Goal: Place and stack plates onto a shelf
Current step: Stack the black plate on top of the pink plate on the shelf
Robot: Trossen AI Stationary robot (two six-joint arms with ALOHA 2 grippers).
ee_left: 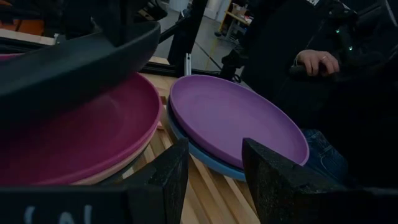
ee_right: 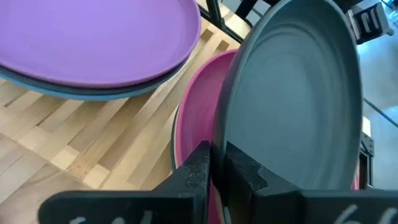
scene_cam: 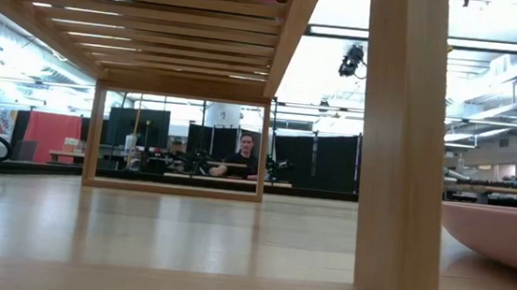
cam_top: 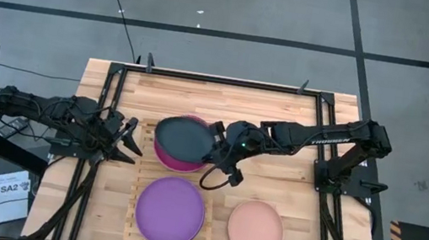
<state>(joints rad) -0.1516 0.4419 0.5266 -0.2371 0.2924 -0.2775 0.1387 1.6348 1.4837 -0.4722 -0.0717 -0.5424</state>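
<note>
My right gripper (cam_top: 215, 143) pinches the dark grey plate (cam_top: 184, 138) over the magenta plate (cam_top: 178, 163) on the shelf (cam_top: 137, 178); purple plate (cam_top: 171, 211) at 6 o'clock. Left gripper (cam_top: 134, 135) jaws apart, 9 o'clock. Plank tabletop (cam_top: 200, 101); a seated person (scene_cam: 243, 159) in the room beyond.

bright, even overhead lighting; soft shadows, wrist views blurred up close.

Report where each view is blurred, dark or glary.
High view: evenly lit, sharp. Low view: ceiling lights glare, near shelf post soft. Left wrist view: dim, dark grey plate blurred close up. Right wrist view: bright, right gripper fingers out of focus.
</note>
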